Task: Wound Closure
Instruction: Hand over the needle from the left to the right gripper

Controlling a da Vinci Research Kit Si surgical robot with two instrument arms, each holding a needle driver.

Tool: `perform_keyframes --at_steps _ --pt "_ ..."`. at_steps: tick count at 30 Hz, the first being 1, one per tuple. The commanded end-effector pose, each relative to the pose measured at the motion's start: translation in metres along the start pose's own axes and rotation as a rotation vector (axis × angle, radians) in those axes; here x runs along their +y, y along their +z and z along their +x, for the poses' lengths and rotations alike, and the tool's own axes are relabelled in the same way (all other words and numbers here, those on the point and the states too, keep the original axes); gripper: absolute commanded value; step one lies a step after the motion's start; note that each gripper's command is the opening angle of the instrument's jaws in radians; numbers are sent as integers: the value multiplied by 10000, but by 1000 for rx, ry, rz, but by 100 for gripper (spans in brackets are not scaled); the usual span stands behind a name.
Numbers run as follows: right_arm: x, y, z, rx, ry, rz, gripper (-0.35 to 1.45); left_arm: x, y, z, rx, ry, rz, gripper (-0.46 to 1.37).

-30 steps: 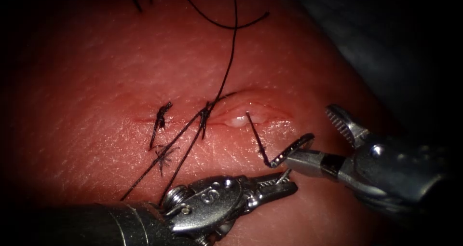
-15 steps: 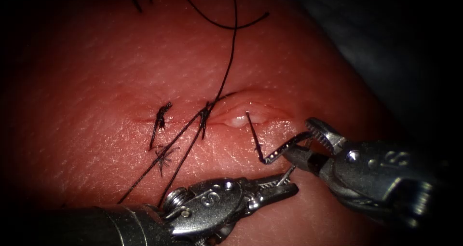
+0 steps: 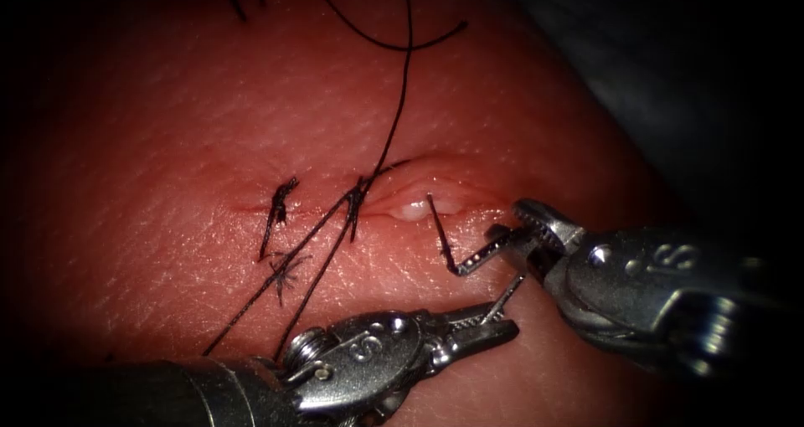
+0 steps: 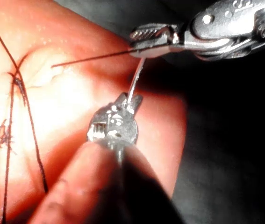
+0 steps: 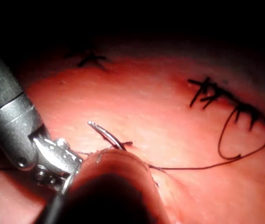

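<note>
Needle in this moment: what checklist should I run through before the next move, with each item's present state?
1. Left end effector holds the needle: ok, shut near its tip.
2. Right end effector holds the needle: ok, shut mid-curve.
3. Needle tip in sight: ok, it is at the left end effector's jaws.
4. Tip out of the tissue: ok.
5. Thread free of both end effectors: cannot tell, strands run down beside the left shaft.
</note>
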Motion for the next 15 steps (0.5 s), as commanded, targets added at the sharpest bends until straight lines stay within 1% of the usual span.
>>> perform_keyframes --at_steps 1,2,3,5,6,7,8,9,10,11,12,13,14,15 --pt "2 -3 0 -22 1 11 -35 -1 -2 1 -3 6 -1 -35" --pt "3 -4 0 -32 1 19 -35 -1 -3 1 -3 12 -1 -35" --pt "4 -5 1 -40 -40 23 -35 -1 -5 1 -1 29 -4 -35" --pt "5 -5 2 -42 -69 25 -35 0 -5 1 -1 35 -6 -35" --pt "6 -5 2 -43 -74 25 -35 1 -5 1 -1 58 -4 12" --pt "6 -6 2 -45 -86 23 -35 2 -5 3 0 68 -2 80" --pt "7 -6 3 -40 -98 31 -35 3 -5 6 6 81 0 121" --pt "7 -6 3 -36 -97 31 -35 4 -4 7 8 79 1 127" --pt "8 -7 3 -19 -99 49 -35 6 -4 12 26 99 -13 136" --pt "8 -7 2 15 -104 83 -35 9 -8 13 45 111 -38 136" --pt "8 -8 2 27 -84 105 -35 12 -10 12 49 116 -50 136" --pt "8 -8 1 51 -15 149 -35 15 -14 13 46 122 -69 136" --pt "9 -9 1 61 21 177 -35 18 -17 13 43 122 -86 136" --pt "11 -9 1 87 53 224 -35 24 -25 15 36 120 -122 136"
